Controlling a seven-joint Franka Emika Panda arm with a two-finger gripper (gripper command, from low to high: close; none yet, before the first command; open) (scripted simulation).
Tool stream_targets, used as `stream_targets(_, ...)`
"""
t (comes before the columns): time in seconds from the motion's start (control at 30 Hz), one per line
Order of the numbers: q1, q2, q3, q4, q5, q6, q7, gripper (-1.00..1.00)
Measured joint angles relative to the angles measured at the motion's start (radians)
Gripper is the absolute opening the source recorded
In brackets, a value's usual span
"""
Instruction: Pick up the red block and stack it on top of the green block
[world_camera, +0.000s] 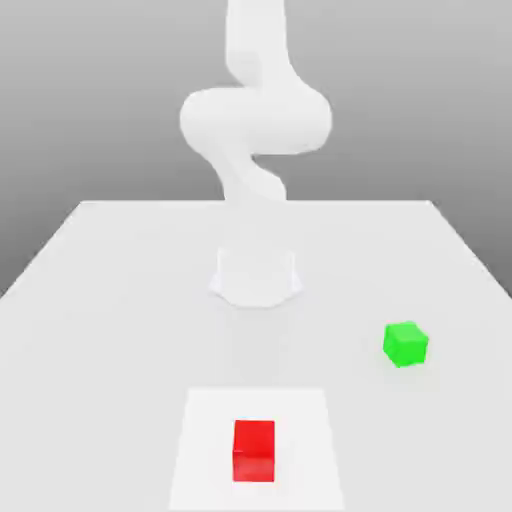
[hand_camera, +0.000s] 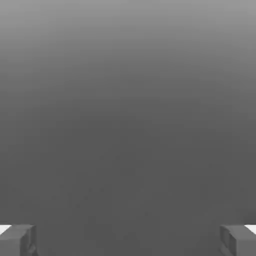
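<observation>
Red block (world_camera: 254, 451) on a white square (world_camera: 306, 480) on the pale worktop (world_camera: 130, 320); green block (world_camera: 405, 344) farther back, toward the exterior view's right. In the hand view, the robot's fingers (hand_camera: 128, 241) stand wide apart, empty.

The red block (world_camera: 254, 451) rests on a white square patch (world_camera: 305, 440) at the near side of the pale table (world_camera: 100, 330), close to the middle. The green block (world_camera: 405, 344) sits directly on the table to the exterior view's right, farther back than the red one and well apart from it, turned at an angle. Beyond both, near the middle, the white robot arm (world_camera: 256, 120) rises out of the view's top against a grey background.
</observation>
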Motion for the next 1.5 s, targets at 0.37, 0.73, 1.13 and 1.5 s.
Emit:
stream_targets(0.37, -0.003, 0.405, 0.001, -0.133, -0.002, 0.188, 0.004, 0.0)
stream_targets(0.73, -0.005, 0.804, 0.0, -0.263, 0.0, 0.375, 0.006, 0.0)
stream_targets(1.13, -0.006, 1.035, 0.001, -0.244, -0.003, 0.559, 0.008, -1.0)
stream_targets(1.5, 0.111, 0.741, 0.099, -0.336, 0.106, 0.364, -0.002, -1.0)
